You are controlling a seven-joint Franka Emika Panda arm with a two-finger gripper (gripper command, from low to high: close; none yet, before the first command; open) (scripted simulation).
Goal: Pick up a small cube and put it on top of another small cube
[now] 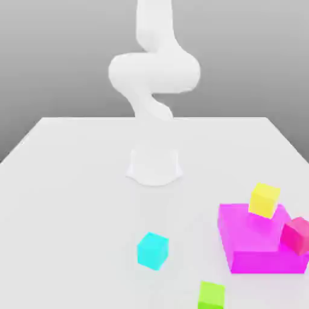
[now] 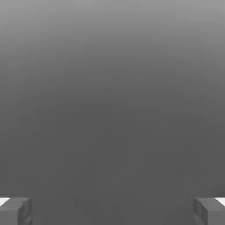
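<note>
Pick n/d, stack n/d: cyan cube (image 1: pixel 152 251) on table (image 1: pixel 84 211), gripper (image 2: pixel 112 211) empty

Jaws: spread wide, w/ nothing btwn them; both fingers (image 2: pixel 17 210) show in the hand view, well apart. No grip, no contact w/ any cube.

Arm (image 1: pixel 154 69): upright over its base (image 1: pixel 154 169), well away from the cubes.

Progress: prob. at the very start, approx. zero done. No small cube sits on another. Left to do: reach, grasp, lift, carry, set on 2nd cube, release. Which cube is the base of the stack: can't tell.

Cyan cube: on the bare tabletop, in front of the arm's base, apart from everything else. Plain bright cyan, flat faces, sharp edges, no marks; turned at an angle to the exterior view, so a corner faces fwd. Size approx. same as the other small cubes.

Further out: lime-green cube (image 1: pixel 211 296) nearer the camera, toward the exterior view's right, partly cut off by the frame. Beyond, on that same side, magenta block (image 1: pixel 250 232), low + wide, w/ yellow cube (image 1: pixel 264 200) at its far part and crimson cube (image 1: pixel 296 235) at its side; on it or just beside, can't tell.
</note>
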